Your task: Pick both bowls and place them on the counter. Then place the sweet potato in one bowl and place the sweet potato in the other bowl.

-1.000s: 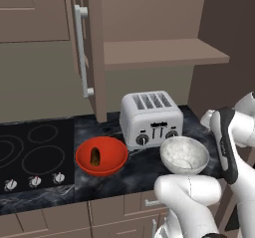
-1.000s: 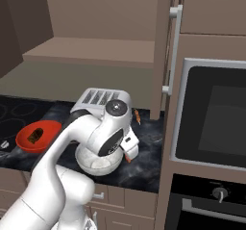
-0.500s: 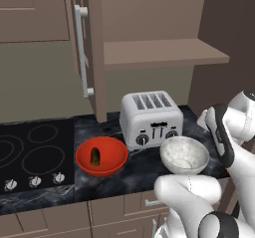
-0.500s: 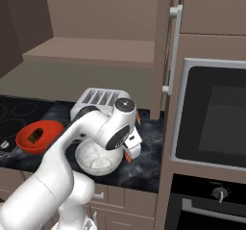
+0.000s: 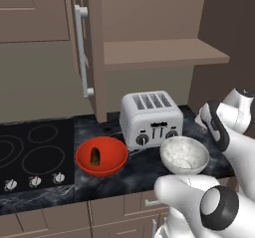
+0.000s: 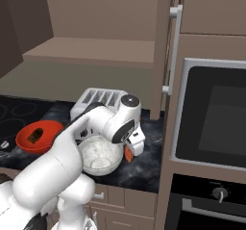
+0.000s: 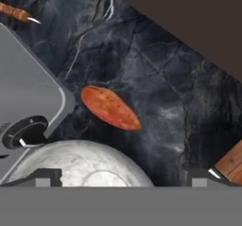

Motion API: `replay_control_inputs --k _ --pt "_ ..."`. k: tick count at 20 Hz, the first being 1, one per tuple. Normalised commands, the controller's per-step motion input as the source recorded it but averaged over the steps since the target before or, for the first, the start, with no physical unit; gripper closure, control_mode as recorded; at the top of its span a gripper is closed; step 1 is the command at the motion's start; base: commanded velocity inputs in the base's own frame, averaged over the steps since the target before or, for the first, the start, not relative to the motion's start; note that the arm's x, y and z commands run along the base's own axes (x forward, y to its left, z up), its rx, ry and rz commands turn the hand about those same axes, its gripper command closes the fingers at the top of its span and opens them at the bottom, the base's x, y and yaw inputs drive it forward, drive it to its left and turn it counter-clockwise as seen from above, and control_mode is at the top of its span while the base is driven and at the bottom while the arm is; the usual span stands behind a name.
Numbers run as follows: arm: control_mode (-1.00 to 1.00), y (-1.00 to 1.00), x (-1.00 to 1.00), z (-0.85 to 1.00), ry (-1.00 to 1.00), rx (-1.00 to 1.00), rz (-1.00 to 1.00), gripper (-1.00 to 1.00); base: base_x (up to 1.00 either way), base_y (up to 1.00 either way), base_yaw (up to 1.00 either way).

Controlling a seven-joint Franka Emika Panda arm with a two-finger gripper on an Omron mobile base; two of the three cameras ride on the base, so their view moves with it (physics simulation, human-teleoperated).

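Cooktop [image 5: 30, 155] — flat black glass with ring marks and a row of knobs — sat at far left, flush with the counter [image 5: 134, 170], black marble-look with thin white veins. Next came the red bowl [image 5: 101, 156]: glossy, wide, shallow, holding one dark brown sweet potato [image 5: 95, 157] lying inside. Behind and to its right stood the toaster [image 5: 151, 118], boxy brushed metal, four slots, round dials in front. Just in front of it was the marbled bowl [image 5: 184, 155], grey-white stone-look, deeper, with nothing visible inside. Beside that bowl, on bare counter, lay a second sweet potato [image 7: 110, 107] — orange, elongated, tapered at both ends. The hand [image 7: 120, 175] hovered over the marbled bowl's rim, fingers set wide apart, holding nothing.
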Motion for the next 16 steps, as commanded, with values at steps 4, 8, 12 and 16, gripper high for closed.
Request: replay_control_inputs --k 4,8,12,16 --pt "-1.00 -0.19 0.10 -0.22 0.08 0.03 -0.02 -1.00 0.00 0.00 0.00" --pt "-1.00 -0.09 0.00 -0.24 0.07 0.05 0.00 -1.00 0.00 0.00 0.00" --pt "-1.00 -0.02 0.08 -0.20 0.02 0.06 0.00 -1.00 0.00 0.00 0.00" --pt "-1.00 0.00 0.13 -0.19 0.02 0.05 0.00 -1.00 0.00 0.00 0.00"
